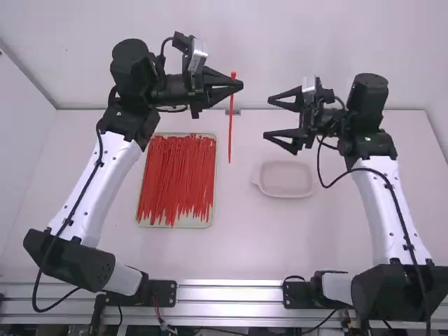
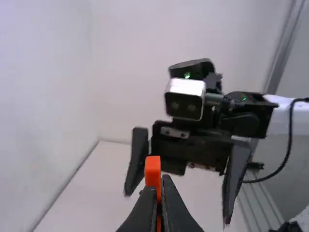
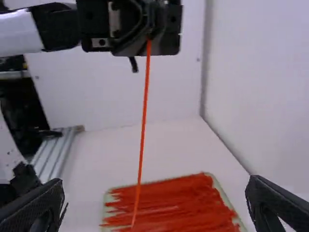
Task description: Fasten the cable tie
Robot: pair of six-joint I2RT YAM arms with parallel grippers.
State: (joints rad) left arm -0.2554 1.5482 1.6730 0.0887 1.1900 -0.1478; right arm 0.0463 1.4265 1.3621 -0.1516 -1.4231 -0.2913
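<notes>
High view: red cable tie (image 1: 231, 122) hangs upright above the table (image 1: 336, 231), head up, pinched near its head by the left gripper (image 1: 238, 85), clamped tight. Right gripper (image 1: 268, 117) near, facing it, fingers spread wide, holding nothing. Below: tray (image 1: 215, 175) of spare ties (image 1: 178, 178), white bowl (image 1: 283, 165) beside.

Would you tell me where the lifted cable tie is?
High view, centre: the cable tie hangs from the left gripper, between the tray and the bowl.
</notes>
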